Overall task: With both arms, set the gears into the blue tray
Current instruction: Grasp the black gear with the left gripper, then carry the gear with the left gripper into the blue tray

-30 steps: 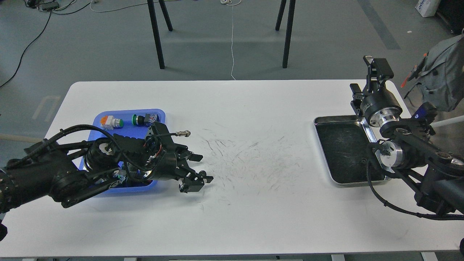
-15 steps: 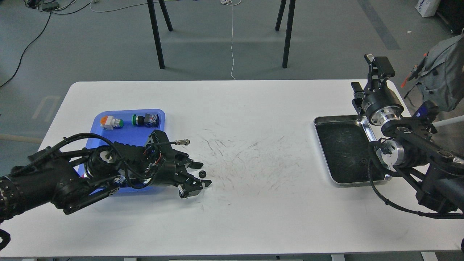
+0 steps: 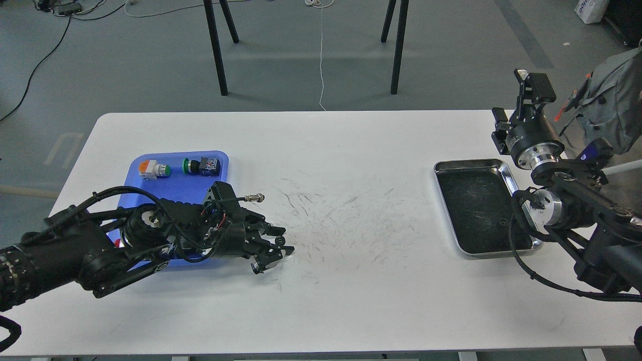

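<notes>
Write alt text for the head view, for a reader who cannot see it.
A robot's left gripper hovers low over a scuffed white table, just right of a blue tray holding two push-button switches. Its right gripper is raised behind a silver metal tray at the table's right.

The desk (image 3: 351, 311) is white, streaked at its middle with fine dark scuffs. Toward its left edge the blue tray (image 3: 173, 188) is bright blue, holding one switch (image 3: 154, 169) capped orange and green and another (image 3: 202, 165) capped green. Near the right edge the metal tray (image 3: 506, 176) is silver-rimmed with a dark, scratched floor.
</notes>
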